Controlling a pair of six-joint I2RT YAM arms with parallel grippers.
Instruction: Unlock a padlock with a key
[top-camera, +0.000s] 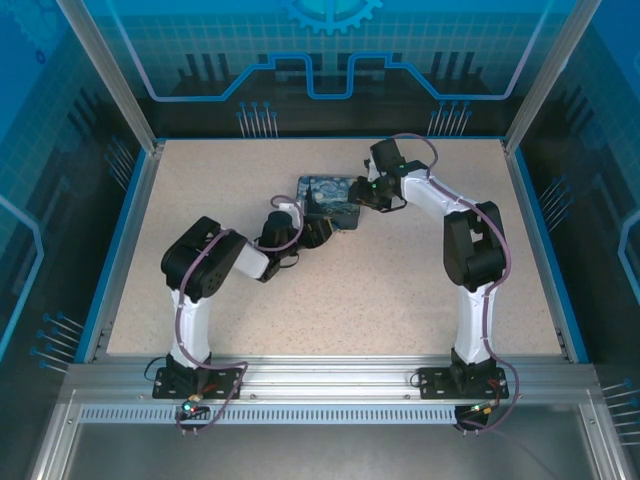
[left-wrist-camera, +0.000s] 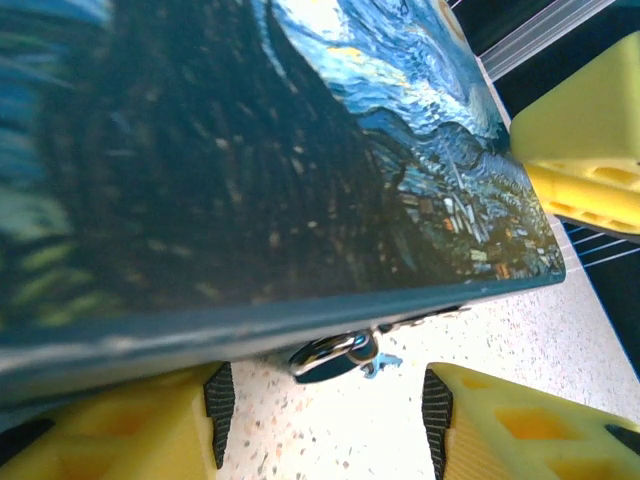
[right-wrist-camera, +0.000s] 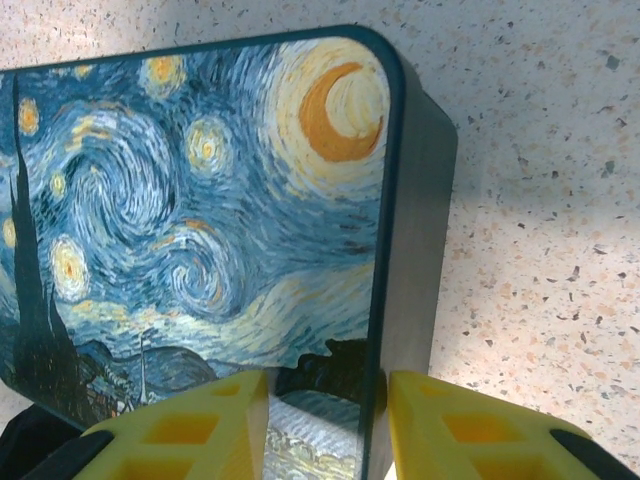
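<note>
Left gripper (left-wrist-camera: 325, 400): closest up, fingers stood apart, nothing held.
Padlock (left-wrist-camera: 338, 356): just past that gap, tucked under the tin's (left-wrist-camera: 250, 150) near-left edge, lying roughly crosswise. Left arm looked closer.
Right gripper (right-wrist-camera: 328, 400): straddled the tin's right corner, couldn't tell if it was clamped.

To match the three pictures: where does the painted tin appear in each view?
Top external: the painted tin lies at mid-table.
Left wrist: it spans the upper part, its edge low.
Right wrist: left and centre, rounded corner at upper right.
Shared landmark: the speckled table.
</note>
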